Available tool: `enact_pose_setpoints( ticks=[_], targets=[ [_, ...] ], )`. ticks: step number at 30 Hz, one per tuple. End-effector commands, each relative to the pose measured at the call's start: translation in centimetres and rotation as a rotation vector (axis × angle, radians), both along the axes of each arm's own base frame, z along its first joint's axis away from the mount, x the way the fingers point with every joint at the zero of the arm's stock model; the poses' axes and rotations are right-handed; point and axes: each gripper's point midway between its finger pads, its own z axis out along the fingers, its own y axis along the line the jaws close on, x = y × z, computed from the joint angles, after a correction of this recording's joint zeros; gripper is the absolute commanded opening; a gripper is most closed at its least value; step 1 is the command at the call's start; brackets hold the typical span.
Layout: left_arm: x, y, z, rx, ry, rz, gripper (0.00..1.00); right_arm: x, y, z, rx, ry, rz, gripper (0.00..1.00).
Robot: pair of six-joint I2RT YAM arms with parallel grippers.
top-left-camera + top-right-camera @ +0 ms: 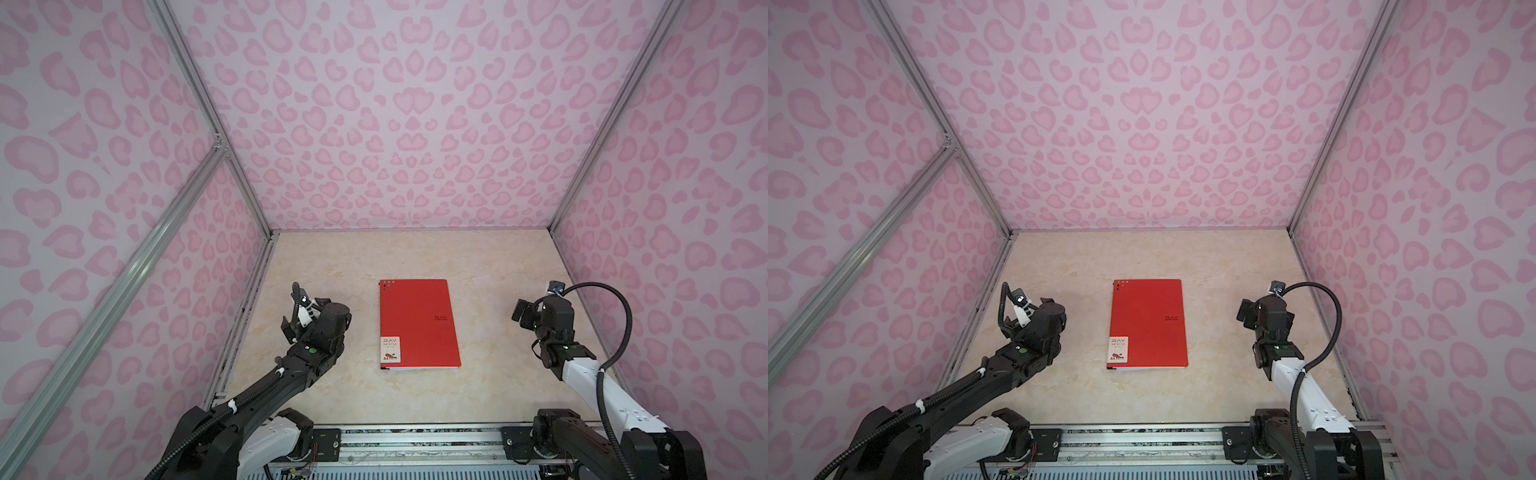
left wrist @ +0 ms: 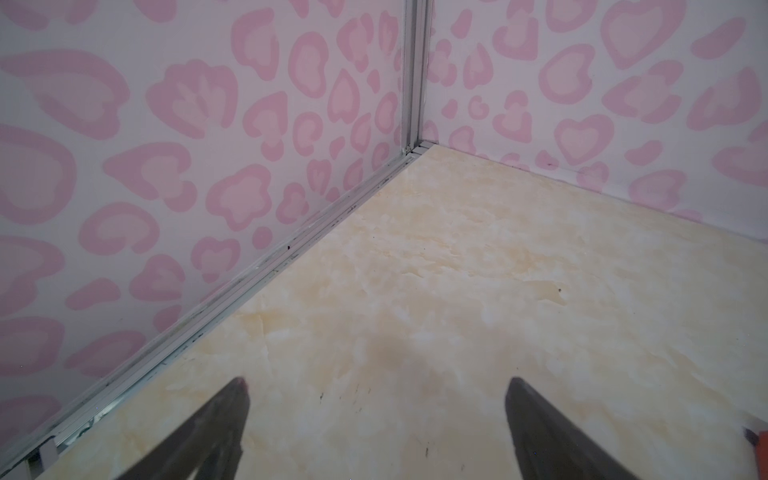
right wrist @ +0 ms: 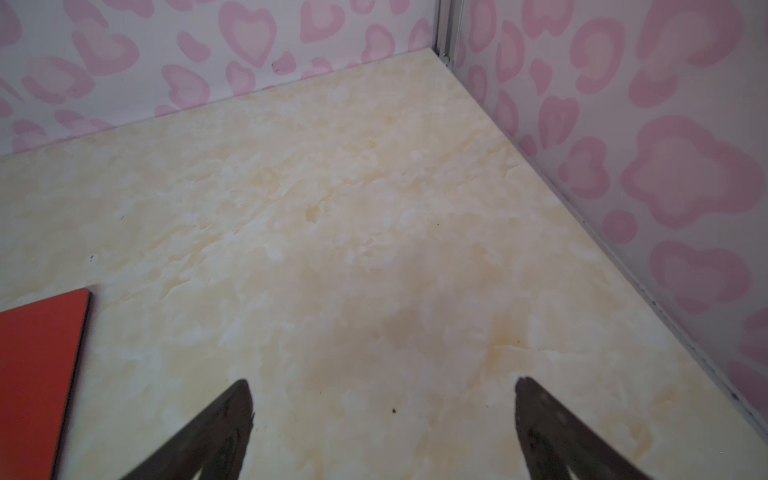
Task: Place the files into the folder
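One closed folder between left hand and right hand

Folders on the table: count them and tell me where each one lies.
1. The red folder lies closed and flat in the middle of the table, between the open left gripper and open right gripper, touching neither. Another could only hide beneath it.

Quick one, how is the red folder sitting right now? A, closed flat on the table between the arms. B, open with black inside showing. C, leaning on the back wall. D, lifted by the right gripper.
A: in both top views the folder lies shut, red cover up, on the table, with the left gripper and right gripper open, clear of it.
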Motion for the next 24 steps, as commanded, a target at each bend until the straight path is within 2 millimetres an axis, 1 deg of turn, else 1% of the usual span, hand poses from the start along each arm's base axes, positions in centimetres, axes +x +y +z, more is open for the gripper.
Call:
enact_pose_setpoints(
  ticks=[1, 4, 7, 8, 9, 11, 13, 14, 15, 16, 18, 19, 20, 21, 22, 23, 24],
  targets=[
    [1.7, -0.3, 1.6, 0.037, -0.045, -0.050, 0.97, 1.2, -1.0, 2.4, -0.036, -0.190, -0.012, 0.98],
    [2.6, 0.3, 1.7, 0.048, -0.044, -0.082, 0.98, 1.8, -1.1, 1.6, -0.033, -0.209, -0.021, 0.98],
    [3.2, 1.3, 1.5, 0.039, -0.053, -0.116, 0.99, 2.9, -0.8, 0.2, -0.043, -0.209, 0.006, 0.98],
    [3.4, 1.8, 1.3, 0.035, -0.067, -0.123, 1.00, 3.4, -1.0, 0.2, -0.038, -0.231, -0.002, 0.99],
    [3.5, 2.2, 0.8, 0.024, -0.080, -0.128, 1.00, 3.9, -0.7, 0.3, -0.041, -0.239, 0.020, 0.99],
    [3.5, 4.0, -0.5, -0.020, -0.103, -0.092, 1.00, 4.6, 0.3, 0.6, -0.062, -0.240, 0.093, 1.00],
    [4.1, 4.3, -1.8, -0.022, -0.088, -0.123, 0.98, 5.1, 0.3, 0.2, -0.078, -0.241, 0.104, 1.00],
    [4.2, 4.6, -2.4, -0.022, -0.080, -0.109, 0.98, 5.2, 0.1, 0.0, -0.078, -0.250, 0.097, 1.00],
    [4.5, 4.9, -2.4, -0.009, -0.078, -0.103, 0.99, 5.3, -0.1, -0.3, -0.073, -0.268, 0.097, 1.00],
    [5.0, 4.3, -2.5, 0.012, -0.054, -0.150, 0.98, 5.3, 0.4, -0.5, -0.069, -0.291, 0.134, 1.00],
    [5.3, 3.2, -2.0, 0.060, -0.089, -0.240, 0.97, 5.8, 1.9, -1.1, -0.070, -0.296, 0.227, 1.00],
    [5.2, 3.2, -2.1, 0.057, -0.128, -0.260, 0.97, 6.2, 2.6, -1.1, -0.063, -0.317, 0.275, 1.00],
    [4.9, 3.6, -2.6, 0.047, -0.166, -0.263, 0.96, 6.3, 2.9, -1.7, -0.053, -0.285, 0.308, 1.00],
    [5.4, 2.7, -3.1, 0.034, -0.168, -0.350, 0.98, 6.6, 3.0, -1.8, -0.048, -0.249, 0.322, 1.00],
    [6.3, 2.3, -3.8, 0.026, -0.149, -0.391, 0.97, 6.7, 3.1, -2.0, -0.054, -0.221, 0.323, 1.00],
    [6.9, 2.5, -4.0, 0.018, -0.132, -0.382, 0.97, 6.9, 3.1, -1.8, -0.061, -0.237, 0.322, 1.00],
    [7.2, 2.2, -4.6, -0.012, -0.084, -0.421, 0.98, 6.9, 3.2, -1.9, -0.061, -0.241, 0.322, 1.00]
  ],
)
